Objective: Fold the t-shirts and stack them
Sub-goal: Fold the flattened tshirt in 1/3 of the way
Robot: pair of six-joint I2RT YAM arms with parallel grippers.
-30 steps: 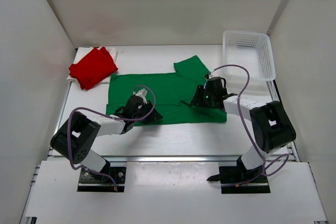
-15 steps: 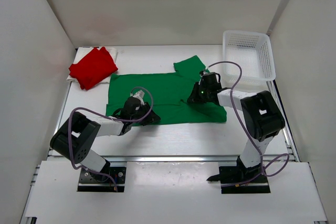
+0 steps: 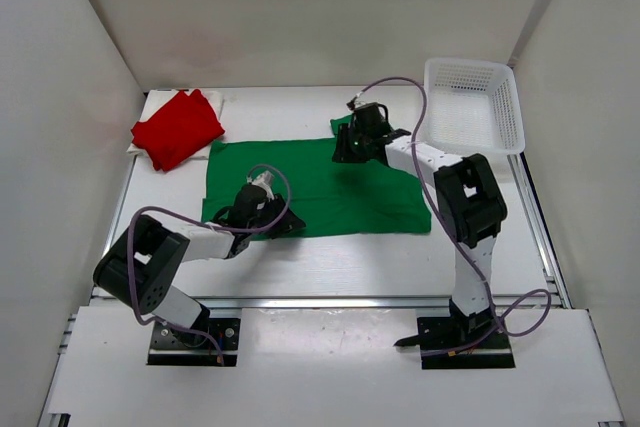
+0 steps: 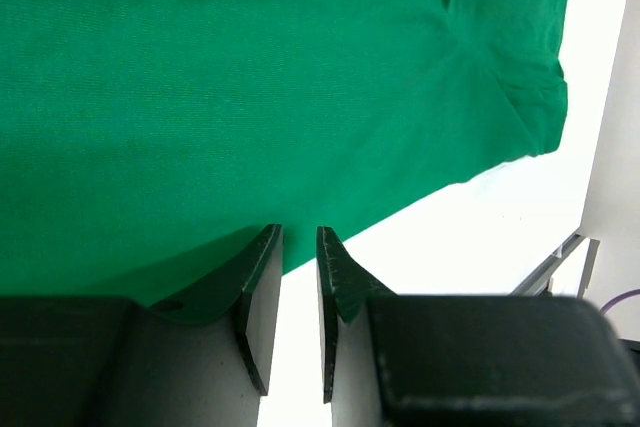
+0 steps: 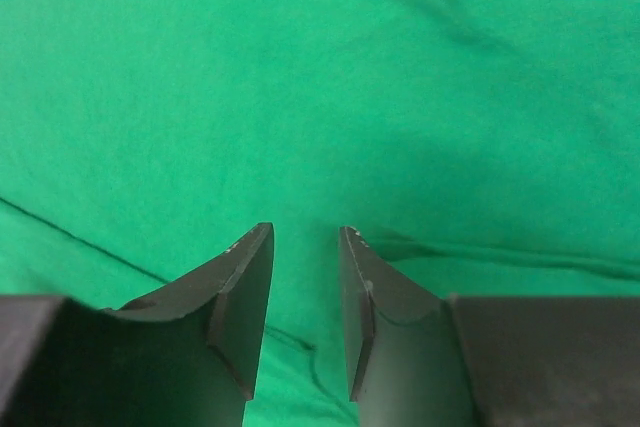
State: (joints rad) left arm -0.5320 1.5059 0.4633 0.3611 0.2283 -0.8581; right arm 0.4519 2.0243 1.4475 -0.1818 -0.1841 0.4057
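On the tabletop [image 3: 300, 107], 1 red t-shirt [image 3: 178, 127] lay folded at far left, the green t-shirt [image 3: 300, 182] still mostly spread and unstacked at centre, with left claw [image 4: 298, 237] and right claw [image 5: 305, 232] narrowly parted, whether pinching cloth I could not tell.

The green t-shirt [image 5: 320, 67] beneath me is soft, matt knitted cloth with a fine weave, creased in shallow folds. My left gripper [image 4: 299, 237] and right gripper [image 5: 306, 232] are matt black plastic, a little rough and scuffed pale along the finger edges. The table [image 4: 480, 237] is smooth and white. The red t-shirt [image 3: 177, 127] is matt cloth too. The basket [image 3: 470, 97] is white perforated plastic.
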